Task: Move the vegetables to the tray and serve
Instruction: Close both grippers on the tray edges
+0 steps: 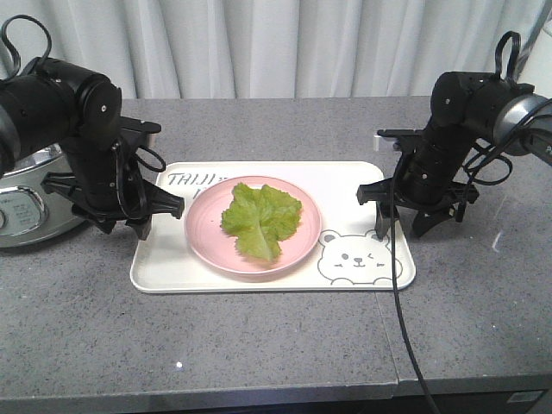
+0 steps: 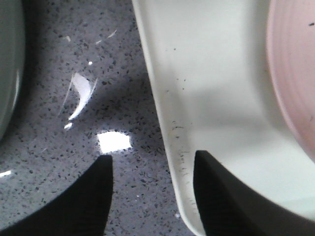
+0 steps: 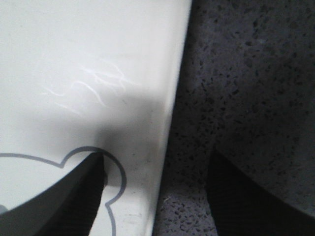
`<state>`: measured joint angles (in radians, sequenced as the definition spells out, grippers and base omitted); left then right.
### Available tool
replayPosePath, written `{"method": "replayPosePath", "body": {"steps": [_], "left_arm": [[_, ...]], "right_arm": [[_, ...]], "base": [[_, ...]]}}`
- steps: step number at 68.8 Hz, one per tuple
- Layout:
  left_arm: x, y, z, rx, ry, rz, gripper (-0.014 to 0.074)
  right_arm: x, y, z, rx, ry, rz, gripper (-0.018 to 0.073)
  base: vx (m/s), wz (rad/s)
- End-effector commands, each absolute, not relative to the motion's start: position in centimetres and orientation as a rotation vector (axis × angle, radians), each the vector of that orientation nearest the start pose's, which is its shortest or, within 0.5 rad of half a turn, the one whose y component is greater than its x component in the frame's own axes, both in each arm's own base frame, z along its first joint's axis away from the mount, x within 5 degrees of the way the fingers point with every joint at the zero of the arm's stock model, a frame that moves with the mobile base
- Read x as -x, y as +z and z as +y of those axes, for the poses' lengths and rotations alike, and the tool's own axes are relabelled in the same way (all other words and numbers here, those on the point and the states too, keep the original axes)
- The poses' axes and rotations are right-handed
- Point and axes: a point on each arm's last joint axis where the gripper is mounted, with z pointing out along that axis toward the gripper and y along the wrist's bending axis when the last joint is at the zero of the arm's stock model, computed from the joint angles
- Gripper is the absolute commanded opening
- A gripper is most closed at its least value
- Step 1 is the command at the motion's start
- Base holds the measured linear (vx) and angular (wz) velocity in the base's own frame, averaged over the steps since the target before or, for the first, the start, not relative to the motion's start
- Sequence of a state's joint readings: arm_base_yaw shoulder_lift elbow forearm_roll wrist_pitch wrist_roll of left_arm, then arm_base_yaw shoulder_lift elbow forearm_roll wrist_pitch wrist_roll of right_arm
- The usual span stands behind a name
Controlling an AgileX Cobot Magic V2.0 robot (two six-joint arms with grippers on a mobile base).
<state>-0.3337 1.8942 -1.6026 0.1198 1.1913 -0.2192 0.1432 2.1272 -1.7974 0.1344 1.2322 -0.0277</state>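
Left gripper (image 2: 152, 156) and right gripper (image 3: 157, 155) both had their jaws apart, each straddling a short edge of the tray (image 1: 168, 263), whose long side ran arm to arm.

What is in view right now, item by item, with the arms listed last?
tray: one, cream-white with a grey bear drawing, flat on the counter, centre
pink plate: one, pink, on the tray
lettuce leaf: one, bright green, lying on the pink plate
appliance: one, silver-grey, far left of the counter, partly cut off by the picture's edge
counter: one, speckled grey, under everything
curtain: one, white, behind the counter
left gripper: one, black, open, one finger over the tray's left rim and one over the counter
right gripper: one, black, open, one finger over the tray's right rim and one over the counter
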Motion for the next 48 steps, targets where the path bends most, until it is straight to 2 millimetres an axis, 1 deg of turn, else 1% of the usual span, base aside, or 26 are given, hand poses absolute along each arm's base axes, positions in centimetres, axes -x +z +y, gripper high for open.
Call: {"method": "replayPosePath", "body": {"steps": [1,22,38,48], "left_arm": [[-37.3,28.1,-12.0,-0.198,0.031,2.859,0.0355],[-37.8,26.6,-12.3,-0.218,0.02,2.898,0.0355],[-38.0,26.6,-12.4,-0.218,0.013,2.88,0.0355],[-38.1,25.9,-12.4,-0.22,0.024,2.908,0.0355]], "right_arm": [[-42.7,24.5,7.1,0.217,0.216,3.003,0.0444],[-42.7,24.5,7.1,0.223,0.216,3.002,0.0444],[-42.7,24.5,7.1,0.228,0.216,3.002,0.0444],[-42.8,24.2,7.2,0.227,0.22,3.009,0.0444]], "base": [[0.0,0.0],[0.0,0.0],[0.0,0.0],[0.0,0.0]]}}
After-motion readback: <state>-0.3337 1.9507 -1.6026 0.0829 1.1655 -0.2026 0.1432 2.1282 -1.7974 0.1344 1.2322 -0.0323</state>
